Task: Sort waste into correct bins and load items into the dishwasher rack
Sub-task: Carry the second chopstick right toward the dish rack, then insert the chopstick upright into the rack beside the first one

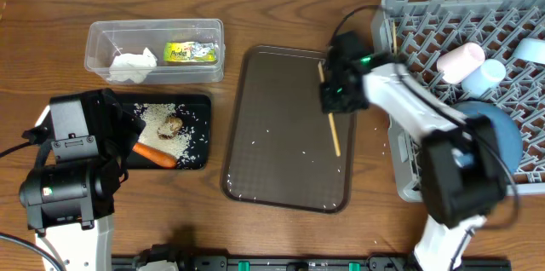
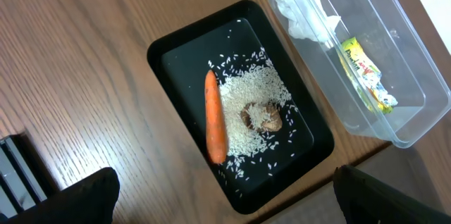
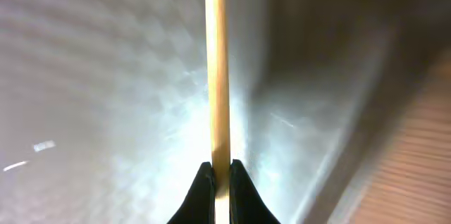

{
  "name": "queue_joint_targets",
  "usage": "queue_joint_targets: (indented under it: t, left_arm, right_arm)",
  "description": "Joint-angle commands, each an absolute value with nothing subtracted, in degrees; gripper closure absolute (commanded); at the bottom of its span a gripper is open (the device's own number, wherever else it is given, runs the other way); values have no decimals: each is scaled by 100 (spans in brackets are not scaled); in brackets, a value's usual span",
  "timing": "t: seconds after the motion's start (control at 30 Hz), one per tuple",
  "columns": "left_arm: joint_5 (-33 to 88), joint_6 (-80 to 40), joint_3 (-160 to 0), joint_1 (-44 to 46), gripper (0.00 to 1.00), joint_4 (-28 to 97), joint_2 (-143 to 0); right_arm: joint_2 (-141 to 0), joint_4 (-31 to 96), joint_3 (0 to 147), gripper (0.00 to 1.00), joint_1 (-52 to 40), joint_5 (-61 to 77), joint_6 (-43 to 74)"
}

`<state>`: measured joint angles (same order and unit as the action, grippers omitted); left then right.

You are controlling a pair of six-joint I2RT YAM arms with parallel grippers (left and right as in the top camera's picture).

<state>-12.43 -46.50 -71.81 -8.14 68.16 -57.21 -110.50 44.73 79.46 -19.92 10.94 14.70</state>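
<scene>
One chopstick lies along the right side of the dark-brown serving tray, and my right gripper (image 1: pixel 335 94) is shut on its upper part. In the right wrist view the black fingertips (image 3: pixel 204 185) pinch the pale wooden chopstick (image 3: pixel 218 69) over the tray floor. My left gripper (image 2: pixel 222 182) hangs open above the near end of the black tray (image 2: pixel 169 48), which holds the carrot (image 2: pixel 215 118), rice (image 2: pixel 250 86) and the brown lump (image 2: pixel 262 117). The clear tub (image 2: pixel 416 97) holds the tissue (image 2: pixel 304 13) and wrapper (image 2: pixel 366 72).
The dark-brown serving tray (image 1: pixel 281 92) has scattered rice grains on it. At the right, the grey rack (image 1: pixel 400 15) holds a pink cup (image 1: pixel 461 60), a pale-blue cup (image 1: pixel 483 77) and a blue bowl (image 1: pixel 532 49). The right arm crosses the rack's left edge.
</scene>
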Motion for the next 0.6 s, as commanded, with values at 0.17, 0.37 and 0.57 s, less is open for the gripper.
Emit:
queue_joint_targets:
  t: [0.17,0.37,0.57]
  left_arm:
    - [-1354,-4661,-7201,-834,2,6834,-5723]
    - [-1354,-4661,-7201,-834,2,6834,-5723]
    - [-1354,-4661,-7201,-834,2,6834,-5723]
  right_arm:
    - [-8971,4427,8025,99,-467,1441,711]
    - [-8525,4230,8025,99,410,1441,246]
    - [-8755,4095,8023,99,661,1441,71]
